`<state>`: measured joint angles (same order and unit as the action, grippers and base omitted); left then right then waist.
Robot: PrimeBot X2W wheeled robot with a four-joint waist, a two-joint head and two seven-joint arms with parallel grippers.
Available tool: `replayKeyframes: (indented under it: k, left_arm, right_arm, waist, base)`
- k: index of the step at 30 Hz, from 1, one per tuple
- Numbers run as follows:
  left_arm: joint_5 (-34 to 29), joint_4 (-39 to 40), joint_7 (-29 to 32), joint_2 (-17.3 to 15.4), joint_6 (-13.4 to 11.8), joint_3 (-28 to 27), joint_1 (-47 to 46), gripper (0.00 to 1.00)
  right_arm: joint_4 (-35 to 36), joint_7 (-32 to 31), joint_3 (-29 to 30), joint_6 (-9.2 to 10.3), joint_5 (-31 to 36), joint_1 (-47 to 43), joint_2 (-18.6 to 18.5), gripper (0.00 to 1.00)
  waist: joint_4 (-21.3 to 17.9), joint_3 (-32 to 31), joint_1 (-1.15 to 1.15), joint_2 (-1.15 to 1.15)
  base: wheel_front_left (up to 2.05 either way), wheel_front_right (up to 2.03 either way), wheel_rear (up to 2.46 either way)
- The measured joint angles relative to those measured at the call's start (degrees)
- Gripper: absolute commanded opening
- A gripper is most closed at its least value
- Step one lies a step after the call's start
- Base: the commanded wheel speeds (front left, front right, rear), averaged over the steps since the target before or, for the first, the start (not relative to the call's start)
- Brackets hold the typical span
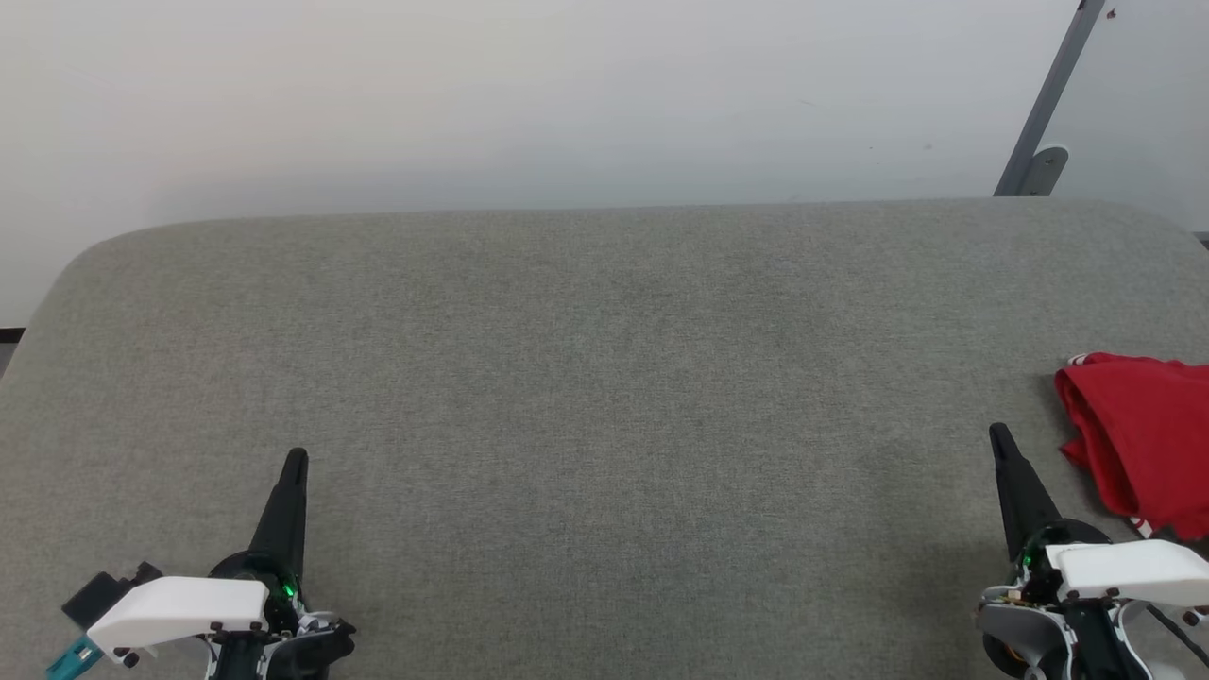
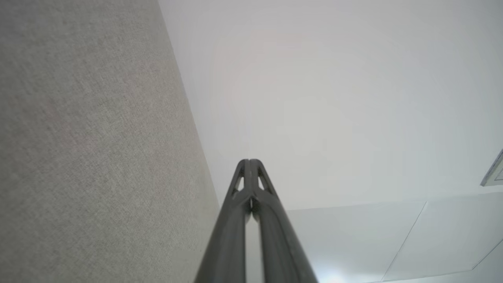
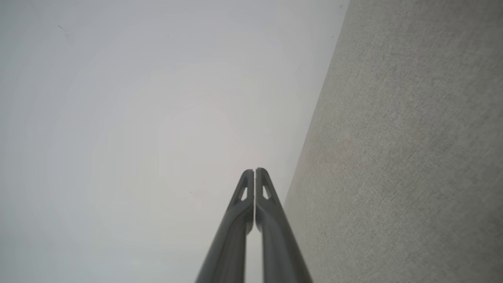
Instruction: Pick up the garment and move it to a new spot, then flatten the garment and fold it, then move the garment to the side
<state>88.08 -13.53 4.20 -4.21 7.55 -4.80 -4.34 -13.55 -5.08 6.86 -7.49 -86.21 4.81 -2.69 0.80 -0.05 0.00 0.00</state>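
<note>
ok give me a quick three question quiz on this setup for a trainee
1. Fill in: the left gripper and the right gripper both have jaws that are ___.
2. Pick one: which is nearer the garment on the table? A) left gripper B) right gripper
3. True or false: the garment lies spread out flat at the middle of the table.

Key:
1. shut
2. B
3. false; it lies folded at the table's right edge
</note>
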Motion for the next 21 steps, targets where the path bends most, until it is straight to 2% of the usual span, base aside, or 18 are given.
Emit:
replayKeyframes:
  k: [21]
  left_arm:
    - [4.7,-0.5,1.9,0.9,0.0,-1.0,-1.6,0.00]
  right_arm:
    - [-0.4,-1.5,-0.3,0.00,-6.1,1.3,-0.1,0.00]
  waist:
    - [-0.8,0.2,0.00,0.00]
  base:
    - [0.00,0.00,0.00]
